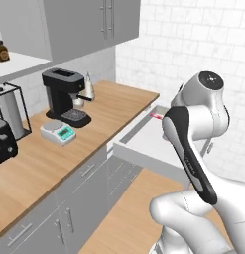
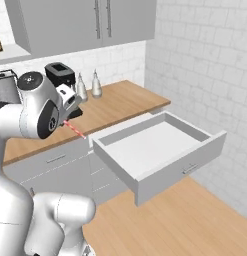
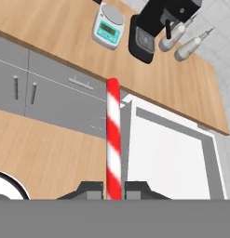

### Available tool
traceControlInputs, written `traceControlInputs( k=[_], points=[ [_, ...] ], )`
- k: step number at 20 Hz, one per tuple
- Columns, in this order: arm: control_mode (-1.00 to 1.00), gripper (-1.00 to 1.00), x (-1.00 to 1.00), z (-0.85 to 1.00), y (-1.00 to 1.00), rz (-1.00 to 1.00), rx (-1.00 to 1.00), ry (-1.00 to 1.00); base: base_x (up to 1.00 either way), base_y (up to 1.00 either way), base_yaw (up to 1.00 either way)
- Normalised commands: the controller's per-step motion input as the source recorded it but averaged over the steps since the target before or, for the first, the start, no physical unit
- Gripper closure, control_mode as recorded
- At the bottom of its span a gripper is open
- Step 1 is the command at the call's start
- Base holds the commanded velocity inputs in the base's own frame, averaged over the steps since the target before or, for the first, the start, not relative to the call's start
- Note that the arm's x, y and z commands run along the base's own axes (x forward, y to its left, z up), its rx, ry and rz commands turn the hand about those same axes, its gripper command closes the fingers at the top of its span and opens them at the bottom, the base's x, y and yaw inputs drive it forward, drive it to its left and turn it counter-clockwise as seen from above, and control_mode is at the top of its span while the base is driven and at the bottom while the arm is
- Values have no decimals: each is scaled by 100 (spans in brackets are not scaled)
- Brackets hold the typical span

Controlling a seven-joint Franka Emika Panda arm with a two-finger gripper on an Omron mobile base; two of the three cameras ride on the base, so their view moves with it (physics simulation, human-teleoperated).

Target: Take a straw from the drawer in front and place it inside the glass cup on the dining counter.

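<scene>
Gripper (image 3: 113, 188) pinched the straw (image 3: 112, 139) by its lower end, lifted clear, off the left side of the open drawer (image 2: 160, 145), likely so it could be carried off to the cup.

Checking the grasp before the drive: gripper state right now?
Gripper: closed on the thin red-and-white striped drinking straw, which sticks out straight between the two dark fingertips, to the left of the open light-grey drawer.
</scene>
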Motion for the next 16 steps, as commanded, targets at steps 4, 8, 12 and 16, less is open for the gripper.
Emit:
traceControlInputs(
  k=[4, 8, 12, 16],
  points=[
    [100, 100, 0, 0, 0, 0, 0, 0, -4, -9, -22],
    [100, 100, 0, 0, 0, 0, 0, 0, 0, -30, -65],
    [100, 100, 0, 0, 0, 0, 0, 0, 0, -41, -77],
    [100, 100, 0, 0, 0, 0, 0, 0, 0, -47, -76]
  ],
)
